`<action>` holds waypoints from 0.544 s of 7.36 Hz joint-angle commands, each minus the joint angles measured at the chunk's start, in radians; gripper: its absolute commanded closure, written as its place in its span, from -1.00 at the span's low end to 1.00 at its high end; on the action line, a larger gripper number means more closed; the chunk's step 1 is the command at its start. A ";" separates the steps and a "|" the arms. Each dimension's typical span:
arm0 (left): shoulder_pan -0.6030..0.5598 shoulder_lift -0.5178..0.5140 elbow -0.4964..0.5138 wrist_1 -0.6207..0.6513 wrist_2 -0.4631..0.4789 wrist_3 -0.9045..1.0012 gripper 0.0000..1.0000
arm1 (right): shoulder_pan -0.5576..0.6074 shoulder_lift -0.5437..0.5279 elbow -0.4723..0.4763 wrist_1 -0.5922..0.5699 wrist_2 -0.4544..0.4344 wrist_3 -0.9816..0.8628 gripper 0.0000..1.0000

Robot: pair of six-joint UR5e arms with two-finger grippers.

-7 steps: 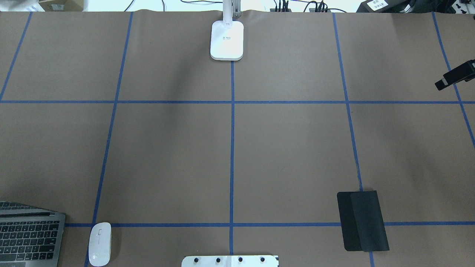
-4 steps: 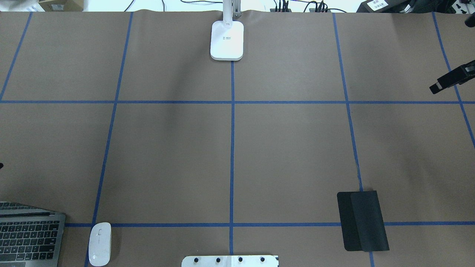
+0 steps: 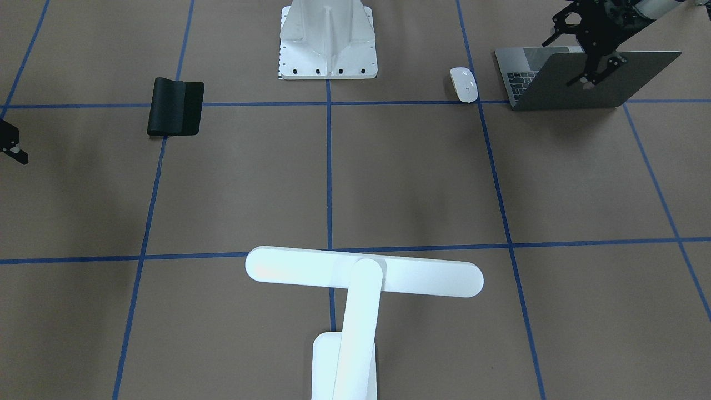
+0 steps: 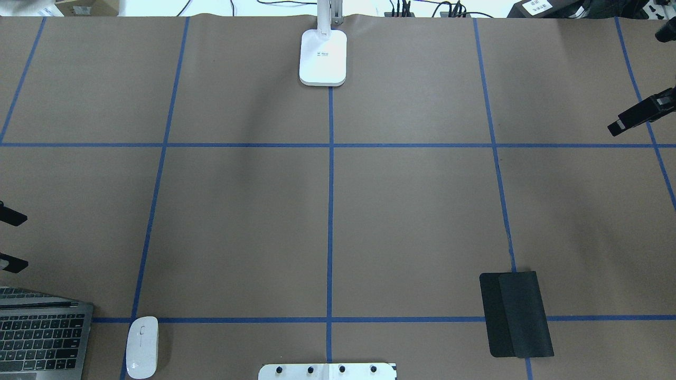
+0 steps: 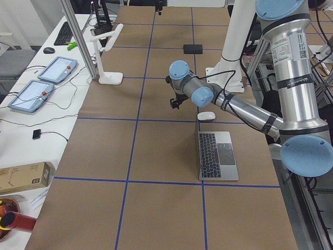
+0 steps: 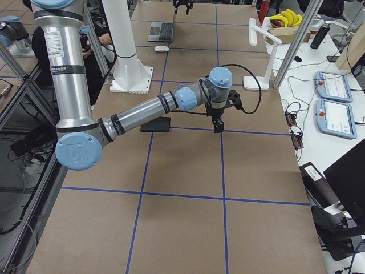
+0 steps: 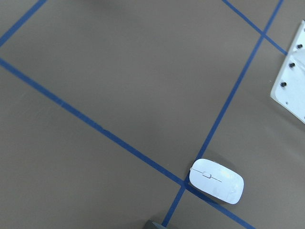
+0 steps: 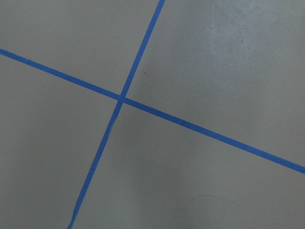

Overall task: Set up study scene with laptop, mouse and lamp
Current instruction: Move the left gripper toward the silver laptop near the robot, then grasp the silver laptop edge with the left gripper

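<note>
The left gripper (image 4: 9, 240), jaws spread wide, hovers at 12 o'clock of the open laptop (image 4: 39, 338) in the table's (image 4: 412, 211) 8 o'clock corner, with the mouse (image 4: 142, 347) just at the laptop's 3 o'clock and the lamp (image 4: 322, 57) at the 12 o'clock edge, while the jaws of the right gripper (image 4: 636, 113) are also spread wide.

Worktop (image 4: 412, 211): brown covering with a grid of blue tape lines (image 4: 330, 211). White mount (image 4: 327, 371) sits at the robot-side edge, on the centre line. In the overhead view:
- Mouse (image 4: 142, 347): well left of the mount.
- Laptop (image 4: 39, 340): farther left of the mount, lid open.
- Black pad (image 4: 520, 314): right of the mount, lying over a tape crossing.
- Lamp (image 4: 322, 57): base straight across from the mount, at the far edge.
</note>
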 commanded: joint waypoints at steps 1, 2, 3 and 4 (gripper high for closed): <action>0.066 0.001 -0.005 -0.010 0.036 0.012 -1.00 | -0.002 0.002 -0.001 0.000 0.000 0.000 -1.00; 0.089 0.004 -0.012 -0.010 0.039 0.012 -1.00 | -0.005 0.002 -0.001 0.000 0.000 0.000 -1.00; 0.103 0.021 -0.014 -0.010 0.043 0.012 -1.00 | -0.005 0.000 -0.001 0.000 -0.003 -0.002 -1.00; 0.105 0.040 -0.016 -0.011 0.050 0.012 -1.00 | -0.008 0.000 -0.001 0.000 -0.005 -0.002 -1.00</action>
